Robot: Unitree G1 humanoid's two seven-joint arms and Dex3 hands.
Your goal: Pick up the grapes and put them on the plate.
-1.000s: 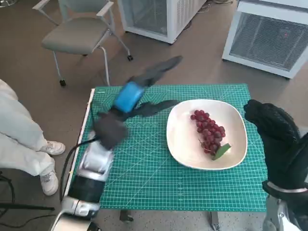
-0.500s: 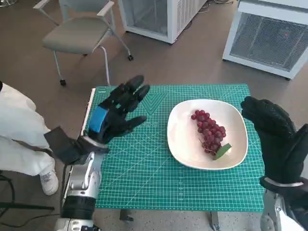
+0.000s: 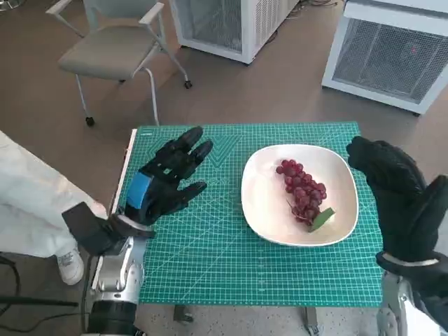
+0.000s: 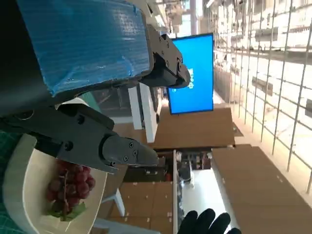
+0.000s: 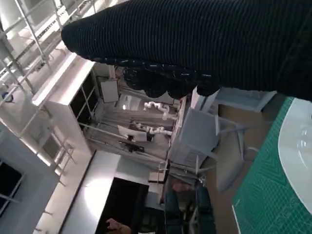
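A green gridded cutting mat covers the small tabletop (image 3: 210,259), and on its right half sits a white rounded-square ceramic plate (image 3: 262,203), on which the bunch of dark red grapes (image 3: 302,192) with a green leaf lies near the centre. The left robot hand (image 3: 164,185), black with blue tape on its back, hangs over the mat's left side well apart from the plate, fingers spread and holding nothing. The right robot hand (image 3: 392,185) in its black knitted glove is raised just beside the plate's right edge, also holding nothing, its fingers loosely extended rather than curled.
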